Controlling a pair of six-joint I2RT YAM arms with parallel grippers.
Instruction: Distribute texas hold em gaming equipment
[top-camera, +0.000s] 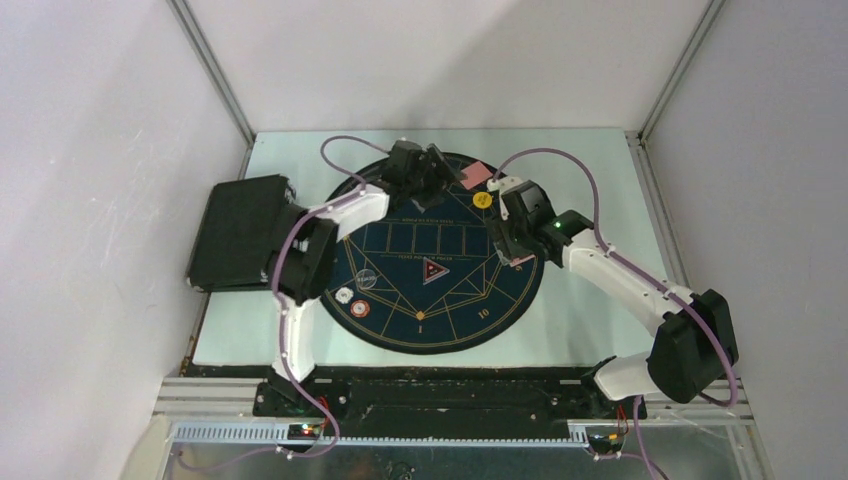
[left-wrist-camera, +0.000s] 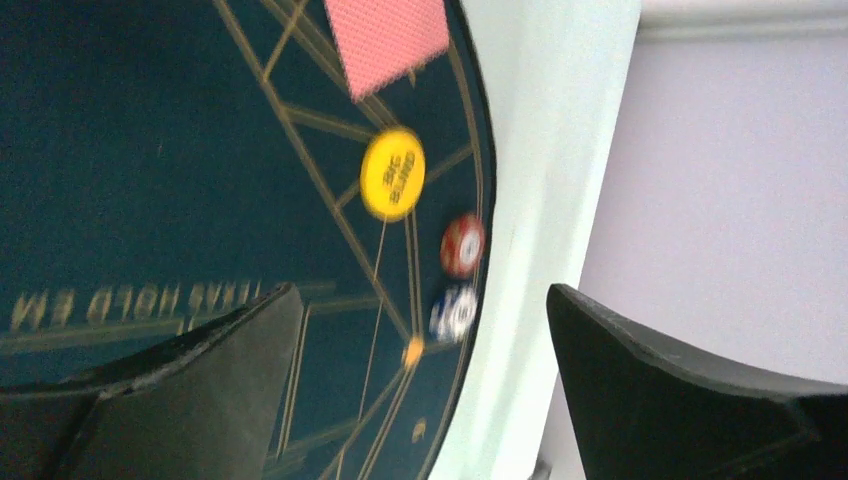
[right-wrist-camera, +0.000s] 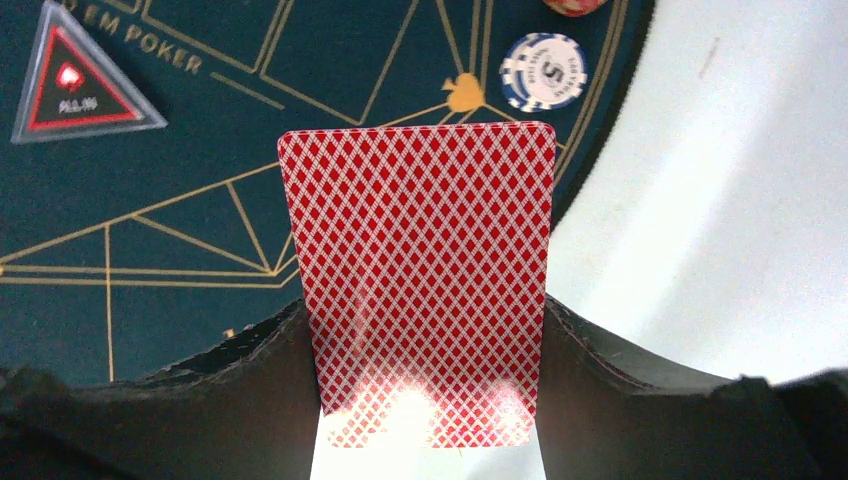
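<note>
Plain white walls (top-camera: 430, 60) (braced by metal corner posts (top-camera: 210, 70)) enclose a pale table (top-camera: 590, 160).

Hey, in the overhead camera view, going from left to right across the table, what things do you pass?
black case → white chip → red triangular token → yellow chip

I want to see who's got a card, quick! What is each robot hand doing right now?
Left gripper: open, holding nothing.
Right gripper: closed on a red-backed playing card.
</note>
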